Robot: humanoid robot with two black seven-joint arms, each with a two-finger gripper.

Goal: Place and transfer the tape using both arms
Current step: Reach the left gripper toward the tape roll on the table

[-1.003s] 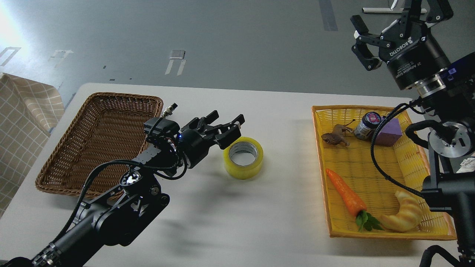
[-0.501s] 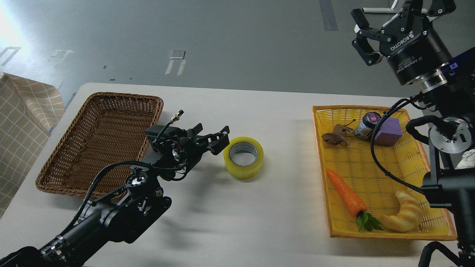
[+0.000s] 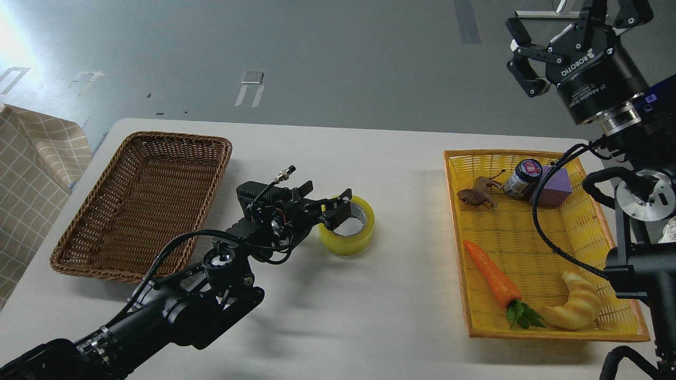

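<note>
Fingers (image 3: 340, 203) of the left gripper (image 3: 330, 207): spread, tips over the back-left rim of the tape (image 3: 347, 225); whether a finger dips into the core or touches the roll cannot be told, since the dark links overlap it.
Tape: yellow roll lying flat, core upward, near the middle of the bench (image 3: 338, 316); its left side hidden behind the gripper.
Left arm (image 3: 185, 301): enters from the front-left corner, its base cut off by the view's edge.
Right gripper (image 3: 560, 39): raised beyond the back-right corner, fingers apart, nothing between them; one finger is partly cut off at the top.
Right arm (image 3: 639, 253): runs along the right edge, partly out of view, its cable crossing the yellow tray (image 3: 549, 332).
Yellow tray, right side: horse (image 3: 478, 196), jar (image 3: 523, 178) and purple block (image 3: 554, 186) at the back, the block partly behind the cable; carrot (image 3: 491, 274) and croissant (image 3: 575, 306) toward the front.
Brown basket (image 3: 142, 200), left side: front corner hidden by the left arm.
Checked cloth (image 3: 31, 174): at the left edge, cut off.
</note>
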